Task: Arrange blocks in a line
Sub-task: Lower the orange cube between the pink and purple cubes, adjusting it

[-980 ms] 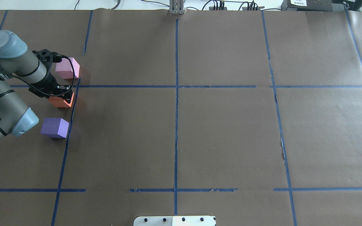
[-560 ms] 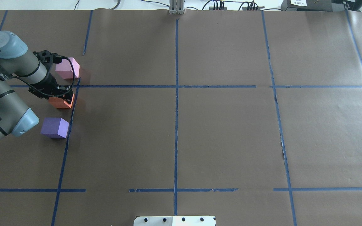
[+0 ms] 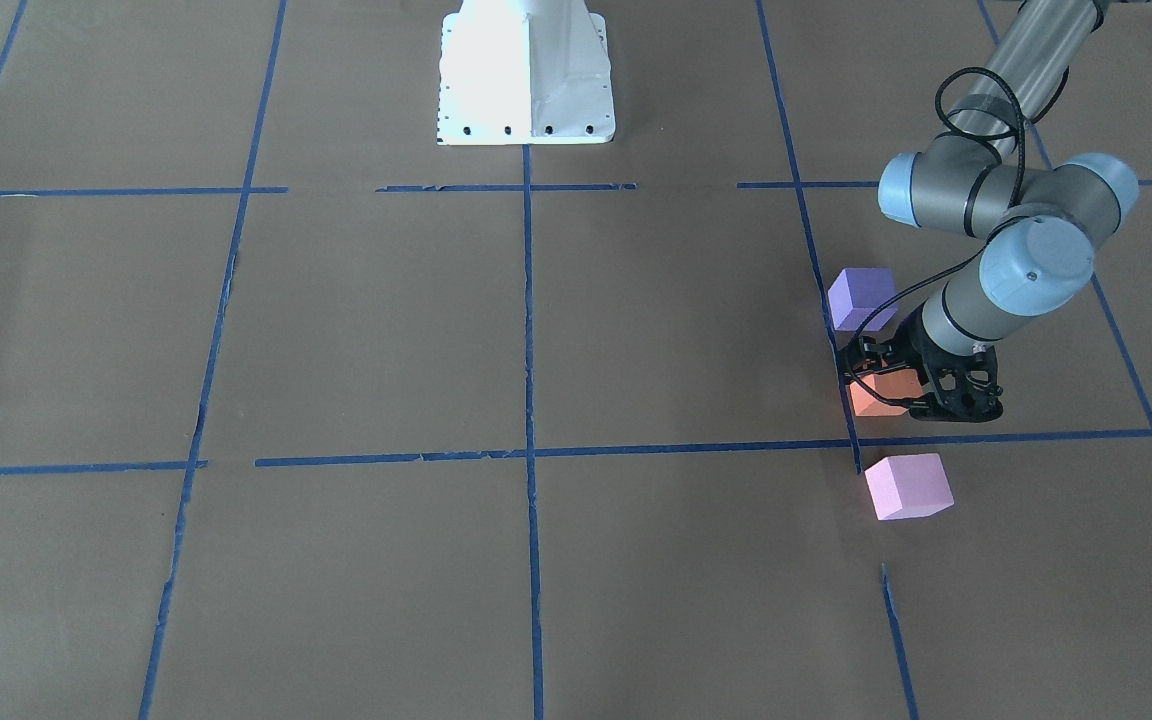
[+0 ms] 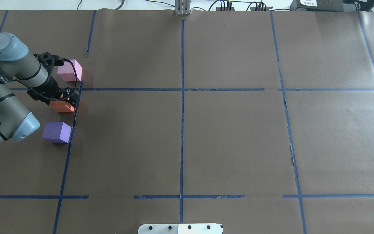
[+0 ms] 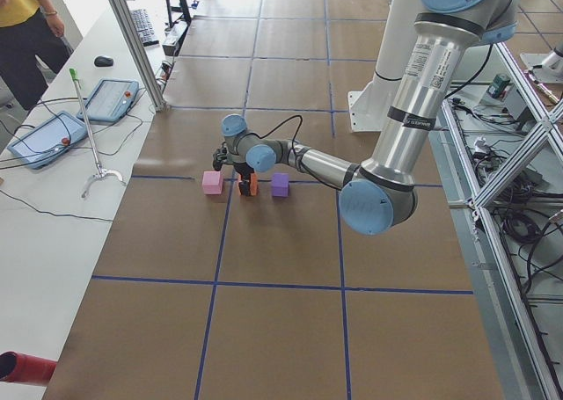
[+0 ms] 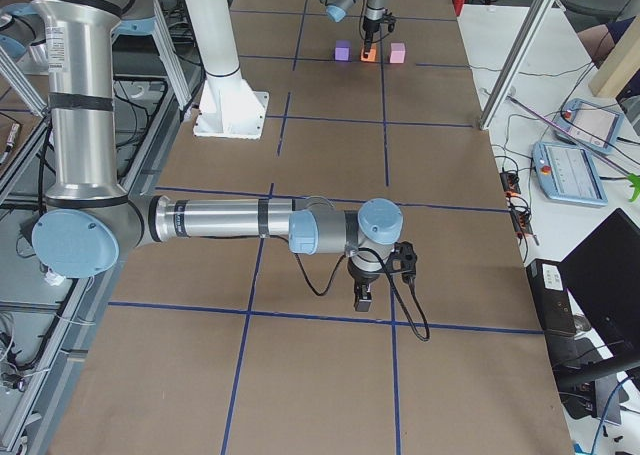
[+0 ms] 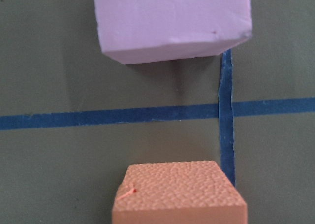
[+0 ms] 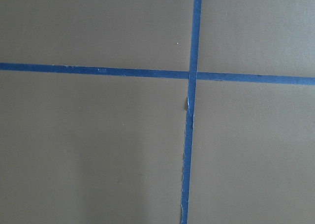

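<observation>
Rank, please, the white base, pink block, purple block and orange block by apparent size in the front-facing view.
1. white base
2. pink block, marginally; it sits nearer the camera
3. purple block
Unranked: orange block, partly hidden by the left gripper; its visible part looks smallest.

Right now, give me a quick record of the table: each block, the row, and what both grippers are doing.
pink block: row's end farthest from the robot, free
orange block: middle of the row
purple block: end nearest the robot, free
row: blocks apart, beside a blue tape line
left gripper: straddles the orange block; grip unclear
right gripper: far from the blocks; state unclear
</observation>
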You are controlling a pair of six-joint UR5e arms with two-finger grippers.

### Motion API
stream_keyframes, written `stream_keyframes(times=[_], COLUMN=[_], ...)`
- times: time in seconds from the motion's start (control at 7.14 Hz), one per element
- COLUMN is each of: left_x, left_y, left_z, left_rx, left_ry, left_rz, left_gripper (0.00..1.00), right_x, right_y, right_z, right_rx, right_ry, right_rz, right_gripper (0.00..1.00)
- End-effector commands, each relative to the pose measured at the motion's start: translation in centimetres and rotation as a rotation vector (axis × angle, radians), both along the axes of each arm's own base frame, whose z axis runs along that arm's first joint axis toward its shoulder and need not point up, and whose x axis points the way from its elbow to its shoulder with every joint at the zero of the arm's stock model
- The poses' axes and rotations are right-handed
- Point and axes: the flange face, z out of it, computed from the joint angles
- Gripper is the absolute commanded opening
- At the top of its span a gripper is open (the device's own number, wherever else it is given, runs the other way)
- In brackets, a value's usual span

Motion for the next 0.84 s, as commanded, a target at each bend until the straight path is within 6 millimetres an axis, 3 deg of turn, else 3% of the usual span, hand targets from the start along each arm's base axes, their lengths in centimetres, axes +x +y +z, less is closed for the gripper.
stream_keyframes(times=[0.0,0.28,0.42,0.7], left_x=[0.0,-0.7,-1.5,-7.3], left_y=[0.0,-0.3,-0.5,-2.4], left_z=[0.1,-0.5,-2.0,-6.0], left_rx=[-0.001,0.004,0.022,0.061], left_ry=[-0.002,0.005,0.021,0.057], left_rz=[-0.001,-0.019,-0.036,-0.116], left_gripper=[1.00,1.00,1.00,1.00], right_x=[0.0,0.0,0.0,0.0], right_y=[0.0,0.0,0.0,0.0], right_z=[0.0,0.0,0.0,0.0], right_rx=[0.000,0.001,0.001,0.001], right_ry=[0.000,0.000,0.000,0.000], right_rz=[0.000,0.000,0.000,0.000], right_gripper=[1.00,1.00,1.00,1.00])
